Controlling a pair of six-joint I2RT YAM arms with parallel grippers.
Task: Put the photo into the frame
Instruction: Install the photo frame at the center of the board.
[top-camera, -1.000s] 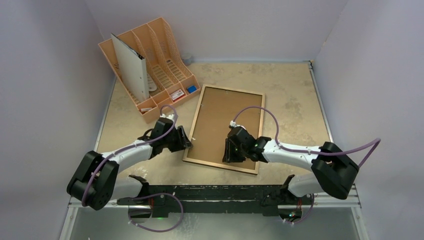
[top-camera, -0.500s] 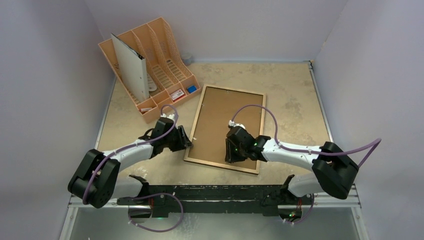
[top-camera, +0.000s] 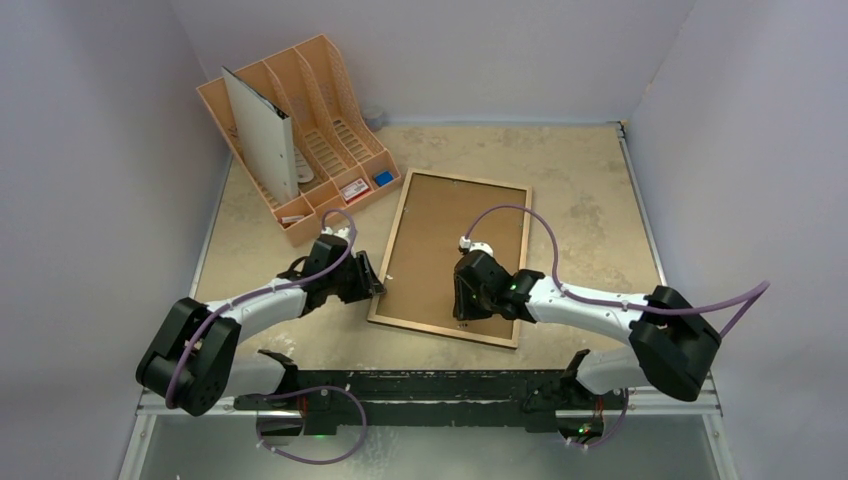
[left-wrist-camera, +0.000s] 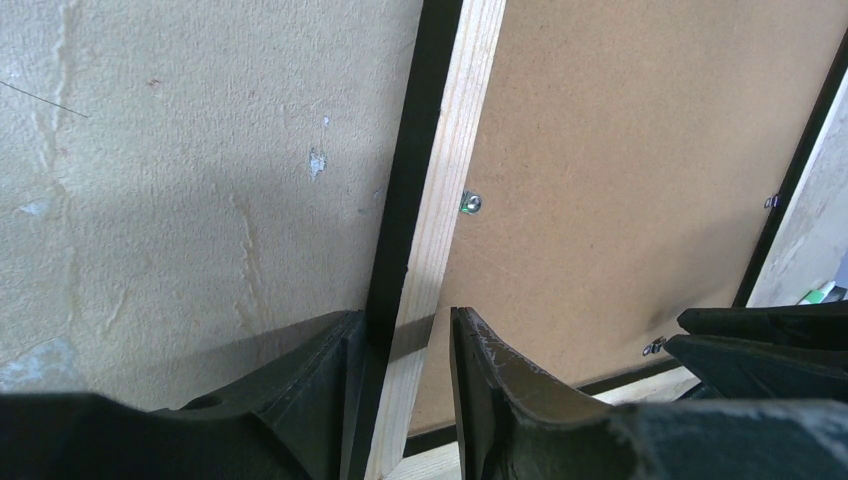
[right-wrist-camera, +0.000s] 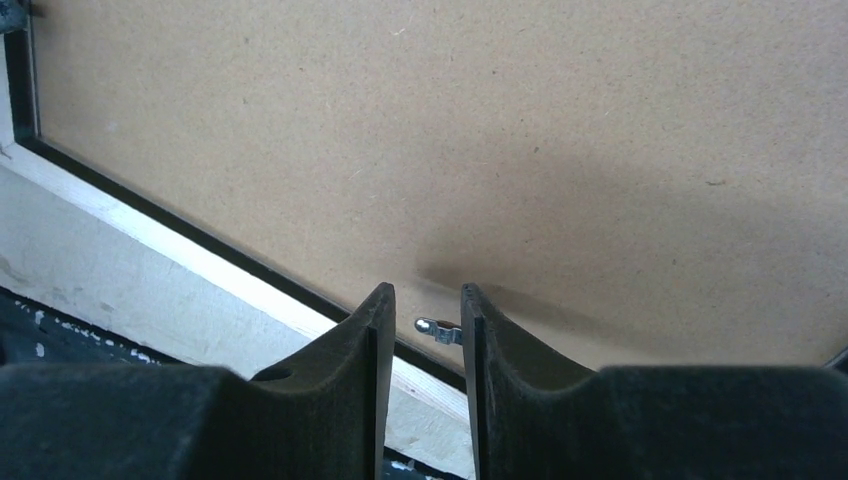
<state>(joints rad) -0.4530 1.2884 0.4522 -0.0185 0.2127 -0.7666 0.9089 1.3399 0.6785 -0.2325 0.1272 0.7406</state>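
Left pincer (left-wrist-camera: 405, 325) is straddling the left rim of the frame (top-camera: 465, 180), one finger outside on the table (top-camera: 580, 200) and the other over the brown backing board (top-camera: 440, 230). I am reading it as pinching that rim of light wood and black edge. My right pincer (right-wrist-camera: 428, 300) is hovering low over the board near the frame's near rim, its fingers nearly pressed together with a small metal clip (right-wrist-camera: 437, 329) lying in the narrow gap. I cannot tell whether they are gripping it. From above I am seeing the frame lying flat, back side up, with the board sitting inside it. Beyond the frame's far left corner, the photo (top-camera: 262, 135) is standing upright in a peach file rack (top-camera: 330, 100), showing only its white back.
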